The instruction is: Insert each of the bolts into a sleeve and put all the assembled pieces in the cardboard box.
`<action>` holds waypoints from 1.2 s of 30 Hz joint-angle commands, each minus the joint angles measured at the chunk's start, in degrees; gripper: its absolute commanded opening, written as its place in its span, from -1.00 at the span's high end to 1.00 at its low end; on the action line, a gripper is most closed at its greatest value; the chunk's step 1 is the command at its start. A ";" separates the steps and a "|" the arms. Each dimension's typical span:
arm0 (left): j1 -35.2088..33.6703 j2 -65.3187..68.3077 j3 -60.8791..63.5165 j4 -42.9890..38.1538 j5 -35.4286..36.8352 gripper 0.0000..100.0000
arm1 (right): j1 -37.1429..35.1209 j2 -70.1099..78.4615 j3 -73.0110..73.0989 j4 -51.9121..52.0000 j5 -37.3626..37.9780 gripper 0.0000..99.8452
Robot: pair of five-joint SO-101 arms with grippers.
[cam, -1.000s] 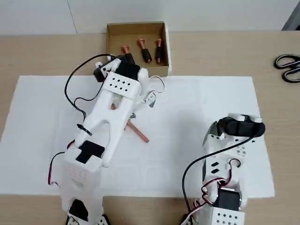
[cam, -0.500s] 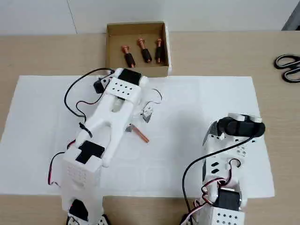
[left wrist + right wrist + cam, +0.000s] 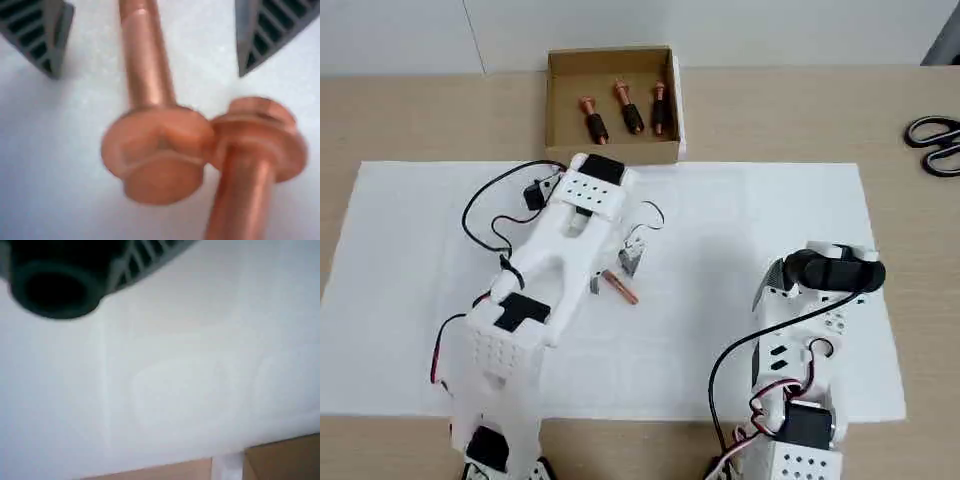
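**A:** Bolts (image 3: 149,90) first. Where are the loose ones, and what is the left tool doing?

**B:** The left tool (image 3: 148,70) is open. One grey finger stands on each side of a copper bolt's shank, and neither touches it. That bolt lies on the white paper (image 3: 770,200). Its flanged head touches the head of a second bolt (image 3: 252,150) just beside it.

**A:** And the right tool?

**B:** The right tool (image 3: 770,287) sits low over the paper, well apart from the bolts. It looks closed on a black sleeve (image 3: 50,290), whose hollow end faces the wrist camera.

**A:** What lies further out?

**B:** The cardboard box (image 3: 610,152) stands on the desk (image 3: 420,110) at the paper's far edge. Three assembled pieces (image 3: 628,108) lie inside it, side by side.

**A:** So which step is this?

**B:** I judge it to be the pick-up of the next bolt, with two bolts left to assemble. The next move calls for closing on the shank alone, without catching the neighbour's head. After that, the bolt needs lifting and its tip lining up with the sleeve's opening.
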State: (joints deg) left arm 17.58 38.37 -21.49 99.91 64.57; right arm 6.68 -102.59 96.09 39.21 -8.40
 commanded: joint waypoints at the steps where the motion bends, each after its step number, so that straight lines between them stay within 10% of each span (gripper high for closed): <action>1: -2.29 0.62 -5.76 -0.70 0.44 0.55 | 0.31 -1.27 0.35 0.13 0.18 0.99; 10: -2.37 1.05 -7.43 0.09 4.66 1.00 | 0.48 -1.27 0.35 0.13 0.26 0.99; 25: 7.91 0.53 -18.07 0.26 1.23 0.99 | 0.40 -1.27 0.35 0.13 0.26 0.99; 36: 4.04 -2.64 -47.43 0.53 -26.81 0.99 | -13.93 -1.27 0.35 0.13 0.18 0.99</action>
State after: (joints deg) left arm 23.74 40.13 -62.11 99.74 48.04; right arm -0.53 -102.59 96.09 39.21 -8.40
